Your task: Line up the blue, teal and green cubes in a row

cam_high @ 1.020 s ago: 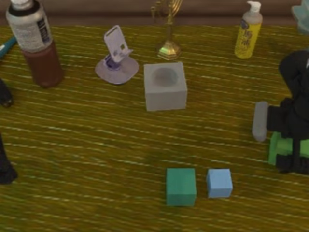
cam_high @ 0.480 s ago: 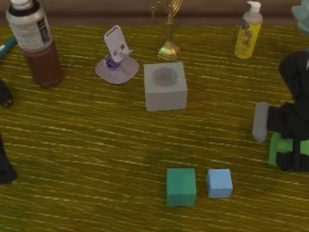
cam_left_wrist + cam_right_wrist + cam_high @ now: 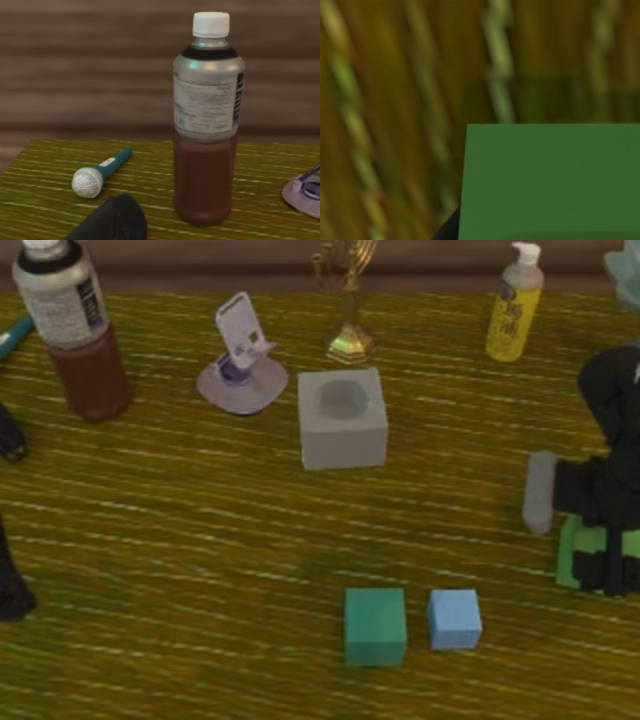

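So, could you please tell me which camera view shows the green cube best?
The right wrist view: the green cube fills much of the picture, unobstructed. The top view shows only part of it beneath the right gripper, at the table's right edge. The left wrist view shows none of it.

top: overhead, whole table [image 3: 200,540] | left wrist: low, sideways | right wrist: close, downward

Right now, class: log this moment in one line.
right hand over green cube, table's right | teal cube, blue cube side by side | left arm parked
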`<act>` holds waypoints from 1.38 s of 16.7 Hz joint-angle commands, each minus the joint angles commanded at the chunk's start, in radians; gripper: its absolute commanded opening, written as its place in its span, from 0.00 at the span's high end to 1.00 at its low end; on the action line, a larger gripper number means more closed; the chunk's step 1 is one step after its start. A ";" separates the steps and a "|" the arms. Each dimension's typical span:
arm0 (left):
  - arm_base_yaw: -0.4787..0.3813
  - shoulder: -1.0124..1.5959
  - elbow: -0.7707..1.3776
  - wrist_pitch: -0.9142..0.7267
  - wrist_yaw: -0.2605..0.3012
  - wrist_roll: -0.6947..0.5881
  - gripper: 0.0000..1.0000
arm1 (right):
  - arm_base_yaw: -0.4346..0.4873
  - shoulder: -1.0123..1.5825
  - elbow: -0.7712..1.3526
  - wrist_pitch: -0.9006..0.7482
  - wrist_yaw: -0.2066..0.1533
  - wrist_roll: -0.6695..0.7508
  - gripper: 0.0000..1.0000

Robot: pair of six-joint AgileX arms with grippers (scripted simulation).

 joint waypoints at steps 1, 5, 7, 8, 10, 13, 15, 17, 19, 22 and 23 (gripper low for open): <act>0.000 0.000 0.000 0.000 0.000 0.000 0.00 | 0.000 0.000 0.000 0.000 0.000 0.000 1.00; 0.000 0.000 0.000 0.000 0.000 0.000 0.00 | 0.000 0.000 0.000 0.000 0.000 0.000 1.00; 0.000 0.000 0.000 0.000 0.000 0.000 0.00 | 0.000 0.000 0.000 0.000 0.000 0.000 1.00; 0.000 0.000 0.000 0.000 0.000 0.000 0.00 | 0.002 -0.011 0.000 -0.010 -0.002 0.005 1.00; 0.000 0.000 0.000 0.000 0.000 0.000 0.00 | 0.002 -0.018 0.011 -0.027 -0.003 0.005 1.00; 0.000 0.000 0.000 0.000 0.000 0.000 0.00 | 0.006 -0.060 0.056 -0.122 -0.004 0.002 1.00; 0.000 0.000 0.000 0.000 0.000 0.000 0.00 | 0.008 -0.098 0.093 -0.202 -0.004 0.001 1.00; 0.000 0.000 0.000 0.000 0.000 0.000 0.00 | 0.010 -0.129 0.121 -0.254 -0.003 0.002 1.00; 0.000 0.000 0.000 0.000 0.000 0.000 0.00 | 0.010 -0.139 0.128 -0.266 -0.003 0.002 1.00; 0.000 0.000 0.000 0.000 0.000 0.000 0.00 | 0.005 -0.135 0.125 -0.264 -0.003 0.004 1.00; 0.000 0.000 0.000 0.000 0.000 0.000 0.00 | 0.007 -0.133 0.128 -0.265 -0.003 0.005 1.00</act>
